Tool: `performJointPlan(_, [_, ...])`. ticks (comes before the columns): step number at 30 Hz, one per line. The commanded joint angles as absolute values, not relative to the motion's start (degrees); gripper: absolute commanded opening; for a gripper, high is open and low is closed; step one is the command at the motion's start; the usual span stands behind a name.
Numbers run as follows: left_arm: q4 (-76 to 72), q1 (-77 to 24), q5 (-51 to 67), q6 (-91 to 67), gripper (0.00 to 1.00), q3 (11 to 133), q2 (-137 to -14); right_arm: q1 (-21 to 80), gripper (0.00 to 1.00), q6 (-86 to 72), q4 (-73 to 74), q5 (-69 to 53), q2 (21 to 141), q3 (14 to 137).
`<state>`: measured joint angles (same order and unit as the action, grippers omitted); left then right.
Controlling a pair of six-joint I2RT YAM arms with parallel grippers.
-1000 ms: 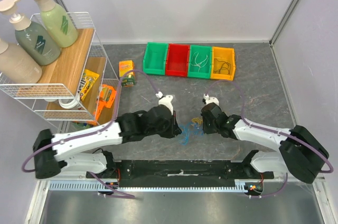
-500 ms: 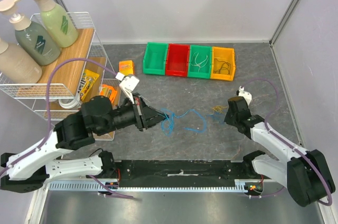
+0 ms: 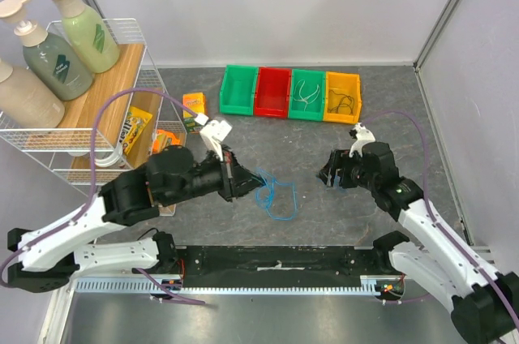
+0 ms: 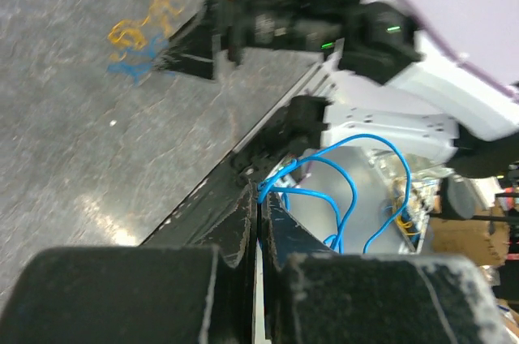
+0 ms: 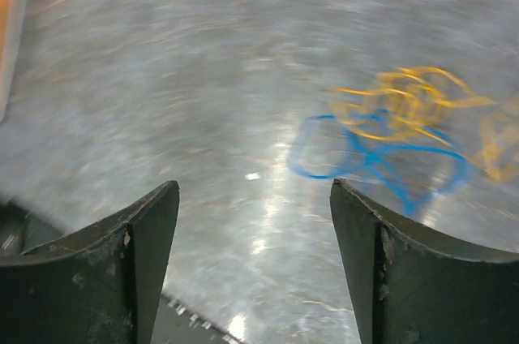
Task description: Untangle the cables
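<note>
Arms angled in toward the middle of the grey table (image 3: 389,117) in the overhead view. The left arm lay stretched from the near left corner, forearm pointing right. Its left gripper (image 3: 237,178) was clamped on one end of a blue cable (image 3: 272,195), whose loops spread to the right of the tips. The right arm was bent at the elbow above the near right corner, and its right gripper (image 3: 328,174) faced left, well apart from the other. Behind both stood four bins (image 3: 273,92) in a row, two of them with thin wires inside.

From the left wrist, the two fingers (image 4: 239,222) were pressed together with the blue cable pinched at their tips, its loops curling beyond them. Farther off, the right gripper pointed toward a yellow cable (image 4: 150,3) and a short blue cable (image 4: 130,68) lying together on the table.

From the right wrist, in a blurred picture, the fingers (image 5: 138,271) stood wide apart over the table with nothing between them. The yellow cable and the short blue cable lay tangled just ahead, right of centre.
</note>
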<state>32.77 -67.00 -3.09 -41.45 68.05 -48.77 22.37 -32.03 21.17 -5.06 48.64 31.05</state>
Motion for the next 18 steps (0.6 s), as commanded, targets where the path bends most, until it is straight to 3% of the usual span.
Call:
performJointPlan(1, [32.3, -67.1, -5.6, -38.4, 0.02, 64.2, -51.8, 25.2, 0.84, -26.1, 20.2, -31.5, 45.4, 35.7])
performJointPlan(3, [33.4, -67.1, -7.5, -38.3, 0.02, 62.7, -53.4, 27.8, 0.86, -27.4, 17.8, -38.9, 43.9, 35.9])
performJointPlan(9, [33.9, -67.3, -9.3, -39.4, 0.02, 57.9, -55.6, 32.3, 0.93, -34.6, 7.6, -43.9, 37.3, 35.0])
performJointPlan(13, [34.1, -67.2, -9.3, -40.9, 0.02, 56.1, -54.6, 34.4, 0.93, -40.8, -1.4, -46.8, 39.3, 34.3])
performJointPlan(18, [34.2, -67.2, -9.7, -41.5, 0.02, 55.2, -52.6, 39.5, 0.92, -40.1, -1.1, -43.5, 44.4, 34.2])
